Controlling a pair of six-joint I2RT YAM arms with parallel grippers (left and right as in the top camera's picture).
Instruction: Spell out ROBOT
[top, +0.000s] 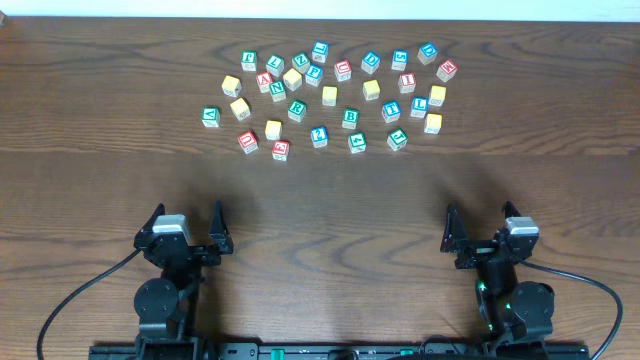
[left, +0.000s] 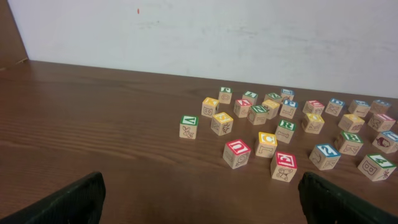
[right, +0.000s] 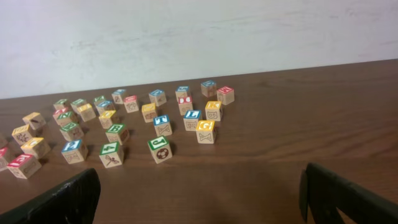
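Several wooden letter blocks with coloured faces lie scattered in a loose cluster (top: 330, 96) at the far middle of the table. A green R block (top: 296, 109) and a green B block (top: 350, 118) can be read among them. My left gripper (top: 188, 220) is open and empty near the front left, far from the blocks. My right gripper (top: 481, 222) is open and empty near the front right. In the left wrist view the open fingers (left: 202, 211) frame bare table, with a red E block (left: 283, 167) nearest. The right wrist view (right: 199, 205) shows the green B block (right: 116, 132).
The dark wooden table (top: 320, 200) has bare wood between the grippers and the blocks. A pale wall (left: 205, 31) stands behind the far table edge. Black cables (top: 80, 295) trail from both grippers toward the front edge.
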